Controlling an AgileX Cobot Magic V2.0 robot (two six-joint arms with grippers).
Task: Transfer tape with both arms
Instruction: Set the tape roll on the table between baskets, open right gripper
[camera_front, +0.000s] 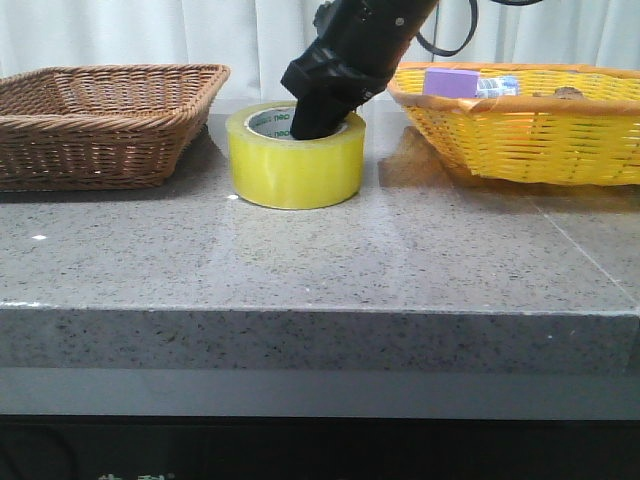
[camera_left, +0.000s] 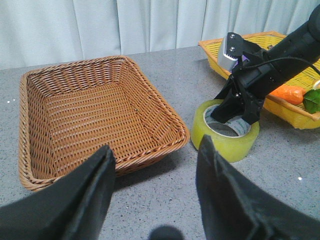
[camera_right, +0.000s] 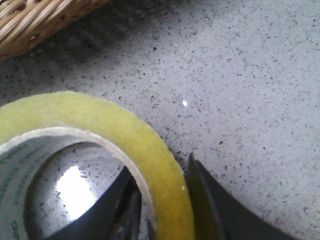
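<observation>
Between the two baskets, on the grey speckled countertop (camera_front: 330, 260), sits the tape (camera_front: 296, 160), lying flat w/ its hole facing up: yellow translucent roll, white core w/ green lettering. Brown wicker basket (camera_front: 100, 120) is to its left, yellow basket (camera_front: 530, 130) to its right, neither touching the roll in the front view. Right gripper (camera_right: 162, 200) comes down at an angle from above/behind, black w/ a cable looping off it, and straddles the roll's wall on the side nearer the yellow basket: right wrist view shows one finger (camera_right: 120, 210) inside the core and the other finger (camera_right: 210, 210) outside, yellow band sandwiched between them, both dark surfaces right up against the tape. So it's closed narrow around the wall of the roll, which rests on the counter. Left gripper (camera_left: 155, 200) hangs near the front edge of the brown basket, well apart from the tape, its two black fingers spread wide w/ nothing between them. From the left wrist view the roll sits just beside the brown basket's near corner. Yellow basket holds a purple box (camera_front: 452, 82), plus an orange carrot-like item (camera_left: 289, 93) and something green next to it.
</observation>
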